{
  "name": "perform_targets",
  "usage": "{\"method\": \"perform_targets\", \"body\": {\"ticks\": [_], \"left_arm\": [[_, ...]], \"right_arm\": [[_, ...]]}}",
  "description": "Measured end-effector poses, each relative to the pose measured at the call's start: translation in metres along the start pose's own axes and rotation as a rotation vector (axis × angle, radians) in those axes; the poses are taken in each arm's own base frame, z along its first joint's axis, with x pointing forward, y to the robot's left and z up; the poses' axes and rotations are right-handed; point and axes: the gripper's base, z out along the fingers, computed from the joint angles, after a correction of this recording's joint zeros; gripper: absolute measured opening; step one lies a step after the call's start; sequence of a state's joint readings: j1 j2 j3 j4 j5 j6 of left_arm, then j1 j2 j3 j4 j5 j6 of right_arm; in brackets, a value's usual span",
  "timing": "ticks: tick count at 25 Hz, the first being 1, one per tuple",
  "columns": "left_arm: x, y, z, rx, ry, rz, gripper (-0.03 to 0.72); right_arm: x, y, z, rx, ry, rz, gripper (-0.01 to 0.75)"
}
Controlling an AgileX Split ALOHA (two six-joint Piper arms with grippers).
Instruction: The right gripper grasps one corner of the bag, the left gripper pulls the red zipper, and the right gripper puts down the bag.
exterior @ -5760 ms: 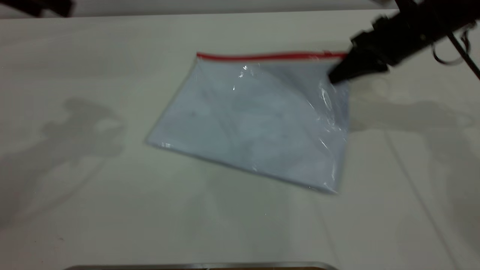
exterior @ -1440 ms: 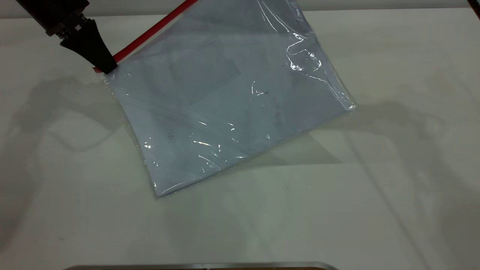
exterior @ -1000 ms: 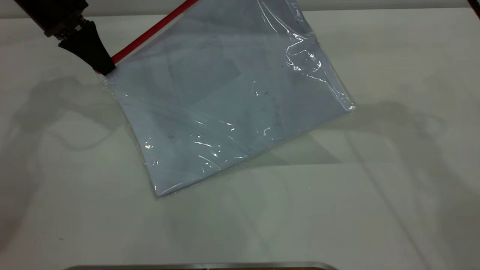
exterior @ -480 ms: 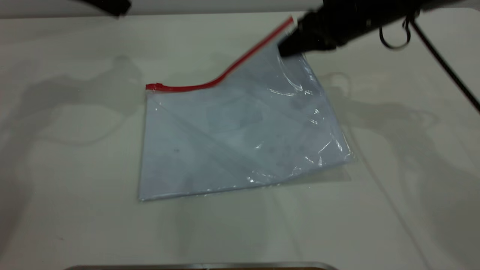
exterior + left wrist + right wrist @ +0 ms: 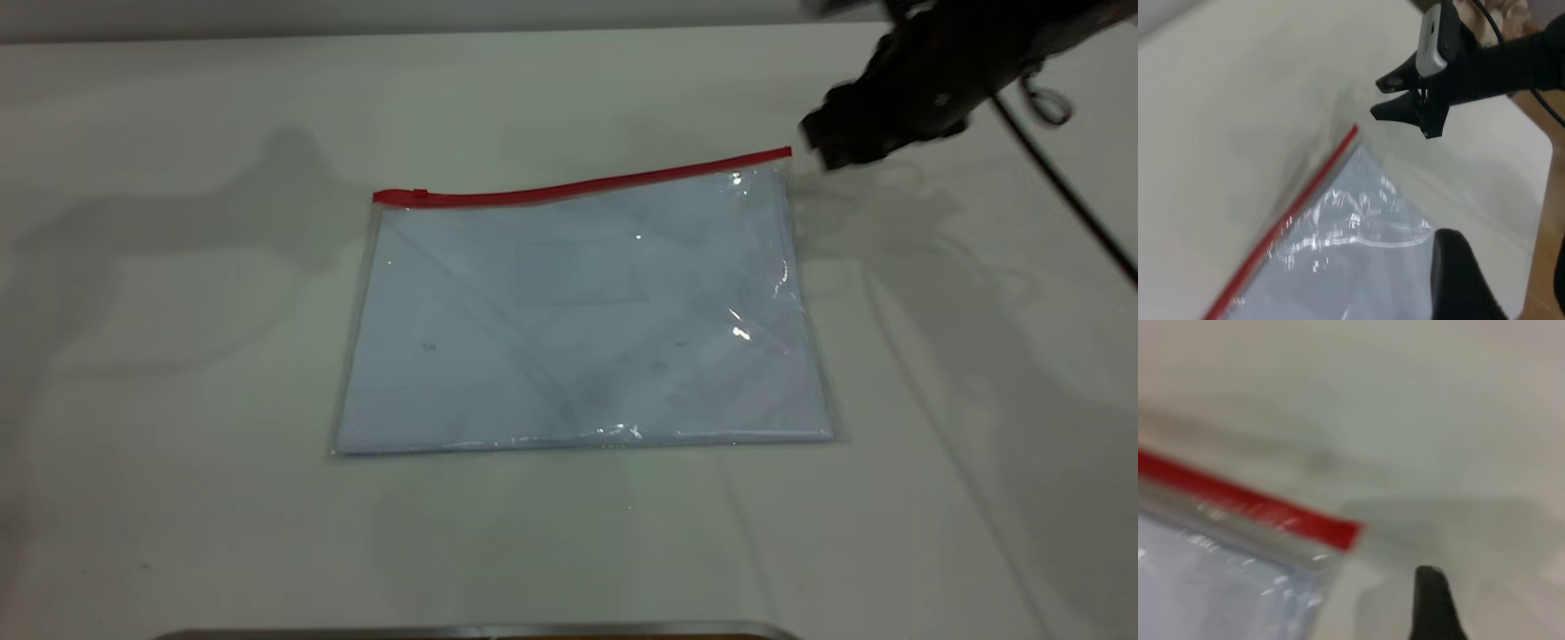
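The bag [image 5: 587,320] is see-through and looks pale blue-white. Its zipper [image 5: 582,185] is bright red. The right pincer [image 5: 1395,100] is black, and the surface [image 5: 178,498] is creamy white.

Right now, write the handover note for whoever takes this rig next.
Right hand: open, empty, just off the bag's far right corner, touching nothing.
Left hand: both fingers show in its wrist view, above the bag; part open.
Bag: flat on the table, red zipper along the far edge, slider at its left end.
Done: bag put down.
Left: park the arms, by the look of it.
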State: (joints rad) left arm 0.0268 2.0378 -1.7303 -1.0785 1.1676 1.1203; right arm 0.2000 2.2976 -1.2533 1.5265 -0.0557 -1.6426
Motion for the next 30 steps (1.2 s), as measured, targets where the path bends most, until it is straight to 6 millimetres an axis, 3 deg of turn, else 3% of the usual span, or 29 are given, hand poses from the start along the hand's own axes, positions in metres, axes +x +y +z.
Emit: {"method": "perform_targets", "body": {"ticks": [4,9,12,14,19,25,30], "left_arm": [[-0.025,-0.043,-0.031,-0.041,-0.056,0.066,0.416],[-0.047,-0.105,-0.072,-0.113,-0.107,0.111,0.416],[-0.048,-0.135,-0.093,-0.200,-0.088,0.082,0.416],[-0.046,-0.154,-0.108,-0.286,-0.069,0.024,0.416],[-0.032,-0.199,-0.147,-0.553,-0.051,-0.080,0.416],[0.005,-0.257,-0.174,-0.698,-0.090,-0.105,0.416],[0.060,-0.267,-0.170,-0.809,-0.010,-0.202,0.416]], "right_arm": [[-0.024,0.003,-0.047,-0.079,-0.097,0.068,0.566],[-0.036,0.048,-0.104,-0.660,-0.148,0.059,0.555],[-0.027,0.069,-0.138,-1.007,-0.025,-0.023,0.536],[-0.020,0.071,-0.156,-1.096,0.121,-0.022,0.529],[-0.015,0.059,-0.196,-0.955,0.358,-0.004,0.527],[-0.017,0.036,-0.277,-0.677,0.356,-0.017,0.527],[-0.006,0.014,-0.354,-0.418,0.235,-0.022,0.527]]}}
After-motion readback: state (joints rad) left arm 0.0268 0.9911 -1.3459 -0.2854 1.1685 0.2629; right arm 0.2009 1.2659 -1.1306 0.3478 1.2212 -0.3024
